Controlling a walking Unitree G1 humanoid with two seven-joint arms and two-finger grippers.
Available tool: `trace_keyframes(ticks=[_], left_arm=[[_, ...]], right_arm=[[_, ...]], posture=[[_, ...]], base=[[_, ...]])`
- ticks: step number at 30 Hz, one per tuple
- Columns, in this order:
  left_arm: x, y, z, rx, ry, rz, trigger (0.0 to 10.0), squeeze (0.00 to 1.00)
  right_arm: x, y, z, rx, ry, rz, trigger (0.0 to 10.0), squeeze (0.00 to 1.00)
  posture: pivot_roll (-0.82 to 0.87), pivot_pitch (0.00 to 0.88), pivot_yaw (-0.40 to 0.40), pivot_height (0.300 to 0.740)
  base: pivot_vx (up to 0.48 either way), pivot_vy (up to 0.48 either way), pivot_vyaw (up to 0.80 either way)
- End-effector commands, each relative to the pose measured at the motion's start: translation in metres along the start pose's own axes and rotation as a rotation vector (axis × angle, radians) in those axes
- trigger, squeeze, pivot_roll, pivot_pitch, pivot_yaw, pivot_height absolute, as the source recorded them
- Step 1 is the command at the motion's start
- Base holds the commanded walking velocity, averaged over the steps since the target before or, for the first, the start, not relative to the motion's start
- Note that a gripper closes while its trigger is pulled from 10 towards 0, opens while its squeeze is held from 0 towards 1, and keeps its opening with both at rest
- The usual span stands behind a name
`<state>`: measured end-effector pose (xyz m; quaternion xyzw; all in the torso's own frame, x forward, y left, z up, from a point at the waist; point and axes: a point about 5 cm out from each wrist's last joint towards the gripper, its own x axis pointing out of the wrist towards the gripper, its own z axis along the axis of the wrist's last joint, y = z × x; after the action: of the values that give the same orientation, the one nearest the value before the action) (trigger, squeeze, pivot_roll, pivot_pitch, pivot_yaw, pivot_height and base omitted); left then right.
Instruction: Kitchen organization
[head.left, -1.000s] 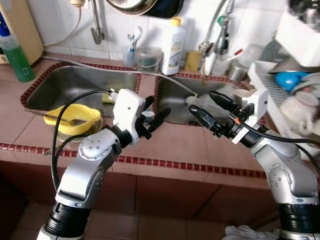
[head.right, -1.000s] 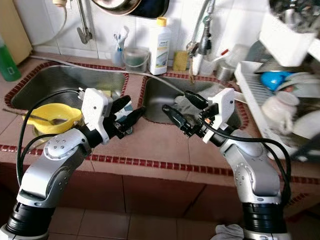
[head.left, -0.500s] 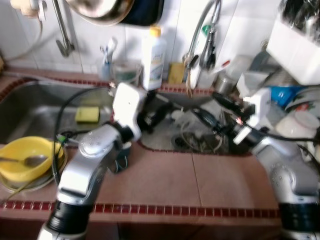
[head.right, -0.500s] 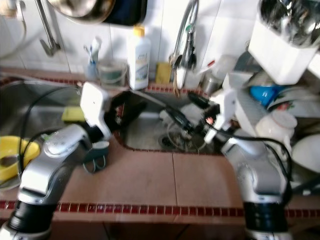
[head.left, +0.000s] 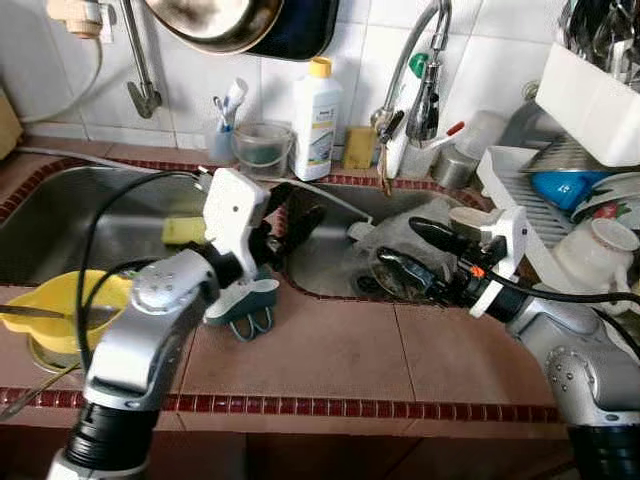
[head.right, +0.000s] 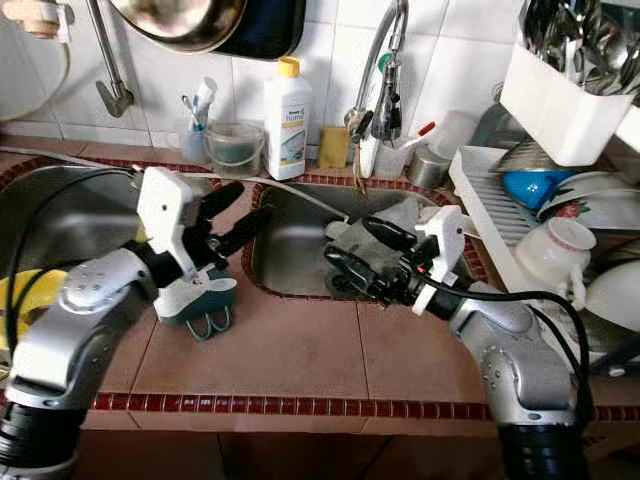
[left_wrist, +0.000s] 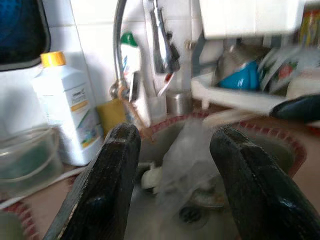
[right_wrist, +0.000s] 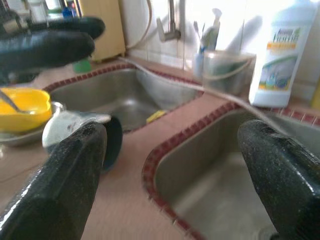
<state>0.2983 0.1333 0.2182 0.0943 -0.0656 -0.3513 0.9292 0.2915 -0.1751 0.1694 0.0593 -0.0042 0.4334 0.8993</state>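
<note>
My left gripper (head.left: 300, 203) hangs open over the tiled divider between the two sinks, with nothing between its fingers. My right gripper (head.left: 400, 244) is open above the right sink (head.left: 322, 258), its fingertips pointing left. That sink holds a crumpled translucent sheet (left_wrist: 187, 150) and dark clutter around the drain (head.left: 385, 278). A dark teal and white object (head.left: 245, 300) lies on the counter just below my left wrist; it also appears as the teal object (right_wrist: 107, 137) in the right wrist view.
The left sink holds a yellow sponge (head.left: 183, 230); a yellow bowl with a spoon (head.left: 60, 310) stands at its front. A white bottle (head.left: 316, 120), a plastic tub (head.left: 262, 145) and the tap (head.left: 415, 60) line the back wall. A loaded dish rack (head.left: 580, 190) fills the right.
The camera has moved closer to the counter and to the right. The right gripper now reaches forward over the right sink and the left one over the tiled divider, instead of hovering at the counter's front edge. Both stay open.
</note>
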Motion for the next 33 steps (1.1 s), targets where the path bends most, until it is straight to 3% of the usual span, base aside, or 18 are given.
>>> trace_keyframes(ticks=[1, 3, 6, 7, 8, 16, 33], left_arm=[[-0.009, 0.006, 0.001, 0.059, 0.023, 0.008, 10.0, 0.00], [-0.019, 0.011, -0.002, 0.111, 0.050, 0.010, 10.0, 0.00], [-0.030, 0.015, -0.009, 0.105, 0.091, 0.001, 10.0, 0.00], [-0.034, 0.017, -0.011, 0.099, 0.103, -0.001, 10.0, 0.00], [-0.036, 0.017, -0.011, 0.110, 0.104, -0.003, 10.0, 0.00], [-0.044, 0.011, -0.005, 0.064, 0.073, -0.054, 10.0, 0.00], [-0.048, 0.006, 0.002, 0.049, 0.053, -0.024, 10.0, 0.00]], right_arm=[[-0.005, -0.003, -0.006, 0.001, 0.046, -0.002, 10.0, 1.00], [-0.007, -0.005, -0.010, 0.007, 0.060, -0.007, 10.0, 1.00], [-0.009, -0.007, -0.016, 0.010, 0.080, -0.013, 10.0, 1.00], [-0.009, -0.009, -0.019, 0.006, 0.092, -0.024, 10.0, 0.30], [-0.009, -0.010, -0.021, 0.002, 0.101, -0.035, 10.0, 0.00], [0.001, -0.025, -0.031, -0.046, 0.139, -0.085, 10.0, 0.00], [0.055, -0.021, -0.036, -0.090, 0.151, 0.095, 10.0, 0.00]], posture=[[0.05, 0.051, -0.076, 0.740], [0.05, 0.054, -0.075, 0.740], [0.06, 0.058, -0.073, 0.740], [0.06, 0.061, -0.074, 0.740], [0.06, 0.062, -0.073, 0.740], [0.07, 0.076, -0.084, 0.740], [0.12, 0.104, -0.112, 0.740]], base=[[0.000, 0.000, 0.00], [0.000, 0.000, 0.00], [0.000, 0.000, 0.00], [0.000, 0.000, 0.00], [0.000, 0.000, 0.00], [0.000, 0.000, 0.00], [0.000, 0.000, 0.00]])
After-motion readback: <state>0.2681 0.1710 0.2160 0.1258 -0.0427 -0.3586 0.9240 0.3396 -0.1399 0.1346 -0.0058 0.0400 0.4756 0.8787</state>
